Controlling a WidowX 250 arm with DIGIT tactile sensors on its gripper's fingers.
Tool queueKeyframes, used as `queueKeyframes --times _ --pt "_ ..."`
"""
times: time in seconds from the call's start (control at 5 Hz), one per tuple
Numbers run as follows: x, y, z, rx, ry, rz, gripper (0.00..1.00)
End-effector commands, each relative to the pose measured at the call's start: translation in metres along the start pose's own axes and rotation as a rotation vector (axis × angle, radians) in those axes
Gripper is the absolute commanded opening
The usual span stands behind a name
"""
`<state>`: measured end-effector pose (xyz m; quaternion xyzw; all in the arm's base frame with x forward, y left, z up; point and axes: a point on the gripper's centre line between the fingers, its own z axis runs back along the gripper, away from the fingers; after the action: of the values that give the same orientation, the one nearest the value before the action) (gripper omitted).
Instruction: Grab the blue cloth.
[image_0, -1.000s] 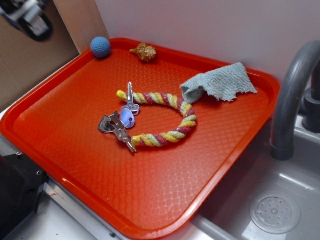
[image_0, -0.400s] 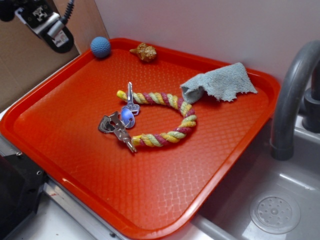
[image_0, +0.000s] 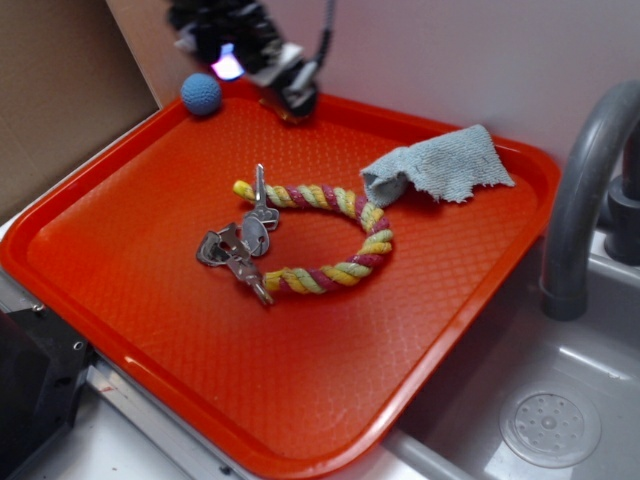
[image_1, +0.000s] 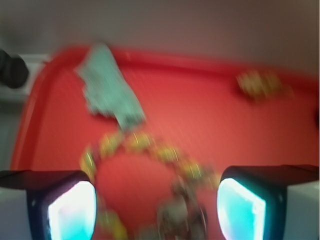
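The blue cloth (image_0: 438, 164) is a pale grey-blue rag lying crumpled at the back right of the orange tray (image_0: 180, 330), its near corner touching the rope ring (image_0: 330, 240). In the blurred wrist view the blue cloth (image_1: 107, 87) shows at upper left. My gripper (image_0: 290, 95) hovers over the tray's back edge, well left of the cloth and above it. Its fingers (image_1: 70, 207) stand wide apart with nothing between them, and the gripper (image_1: 156, 207) frames the rope ring (image_1: 140, 150) below.
A bunch of keys (image_0: 238, 245) lies on the ring's left side. A small blue ball (image_0: 201, 94) sits at the tray's back left corner. A brown shell-like item (image_1: 257, 82) lies near the back rim, mostly hidden by my gripper in the exterior view. A grey faucet (image_0: 585, 190) and sink (image_0: 550, 425) are at right.
The arm has swung in from the upper left, past the ball, to a spot over the tray's back edge. Nothing on the tray has moved.
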<state>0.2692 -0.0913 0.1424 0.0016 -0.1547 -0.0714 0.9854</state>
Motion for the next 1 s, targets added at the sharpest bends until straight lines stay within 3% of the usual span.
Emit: queueKeyframes --times 0.0,0.2,0.6,0.8 --pt "0.063 -0.054 -0.048 0.01 -0.048 -0.129 1.0" --pt "0.064 -0.067 -0.075 0.044 0.017 -0.164 1.0" --pt "0.04 -0.045 -0.127 0.128 0.185 -0.187 1.0" --pt "0.026 -0.046 -0.143 0.165 0.239 -0.188 0.0"
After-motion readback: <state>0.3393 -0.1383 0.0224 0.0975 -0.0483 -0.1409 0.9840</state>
